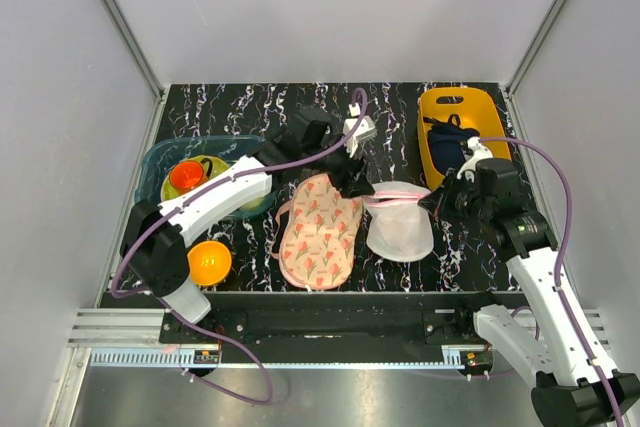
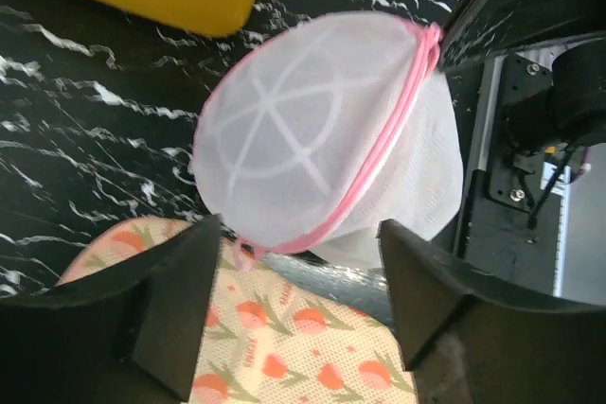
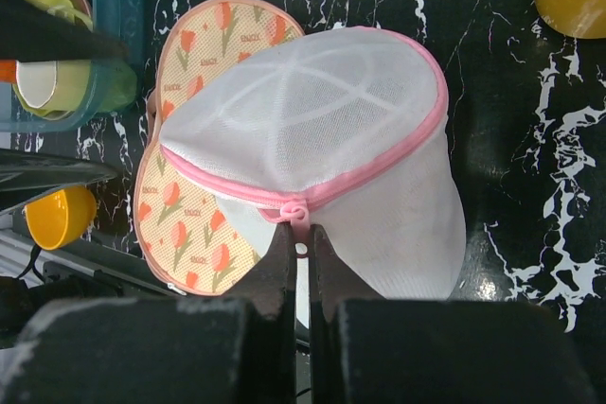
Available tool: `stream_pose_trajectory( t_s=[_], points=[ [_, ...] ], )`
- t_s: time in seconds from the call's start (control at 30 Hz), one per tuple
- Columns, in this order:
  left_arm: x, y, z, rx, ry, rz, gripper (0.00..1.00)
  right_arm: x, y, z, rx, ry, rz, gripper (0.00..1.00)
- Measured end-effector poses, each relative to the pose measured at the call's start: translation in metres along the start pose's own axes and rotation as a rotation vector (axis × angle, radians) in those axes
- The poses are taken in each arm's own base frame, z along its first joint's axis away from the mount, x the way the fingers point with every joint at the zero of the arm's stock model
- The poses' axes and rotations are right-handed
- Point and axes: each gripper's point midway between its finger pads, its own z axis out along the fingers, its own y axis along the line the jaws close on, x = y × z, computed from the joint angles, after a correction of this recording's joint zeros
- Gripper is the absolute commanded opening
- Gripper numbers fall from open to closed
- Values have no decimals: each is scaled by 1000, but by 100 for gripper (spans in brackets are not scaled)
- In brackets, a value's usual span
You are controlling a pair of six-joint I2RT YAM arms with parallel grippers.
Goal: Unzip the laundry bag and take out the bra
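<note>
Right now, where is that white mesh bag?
In the top view the laundry bag lies right of centre, just right of the floral pad, its zipper pull pinched by the right gripper.

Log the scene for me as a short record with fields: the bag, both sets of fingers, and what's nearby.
laundry bag: domed white mesh, pink zipper trim
right gripper: fingers shut on the zipper pull at the bag's rim
left gripper: fingers open, empty, just short of the bag
bra: not visible in any view
floral pad: flat, beside the bag's left
yellow bin: far right, dark garment inside
</note>
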Motion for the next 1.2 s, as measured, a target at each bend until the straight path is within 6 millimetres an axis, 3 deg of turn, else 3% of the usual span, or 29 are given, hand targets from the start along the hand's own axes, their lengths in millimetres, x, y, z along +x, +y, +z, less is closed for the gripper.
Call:
stream_pose_trajectory(
  t_s=[0.07, 0.3, 0.4, 0.47, 0.63, 0.7, 0.8, 1.07, 1.2],
  points=[
    [-15, 1, -4, -22, -28, 3, 85, 1, -1, 0, 2, 6, 3, 0],
    [-49, -46, 6, 34, -85, 102, 84, 3, 3, -1, -17, 14, 2, 0],
    [-59, -51, 15, 46, -96, 119, 84, 3, 5, -2, -29, 18, 2, 0],
    [-60, -49, 24, 47, -91, 119, 82, 4, 6, -3, -36, 18, 1, 0],
    [-39, -37, 53, 49, -30, 82, 75, 5, 8, -7, -45, 15, -1, 0],
    [-28, -32, 62, 50, -1, 58, 51, 6, 8, -8, -45, 18, 0, 0],
    [-16, -30, 70, 56, 32, 22, 0, 6, 8, -8, -46, 21, 1, 0],
    [-14, -34, 69, 55, 33, 71, 0, 5, 1, -3, -9, 20, 4, 0],
    [0, -37, 51, 43, 42, 112, 0, 10, -2, 2, 2, 41, 30, 0]
  ],
)
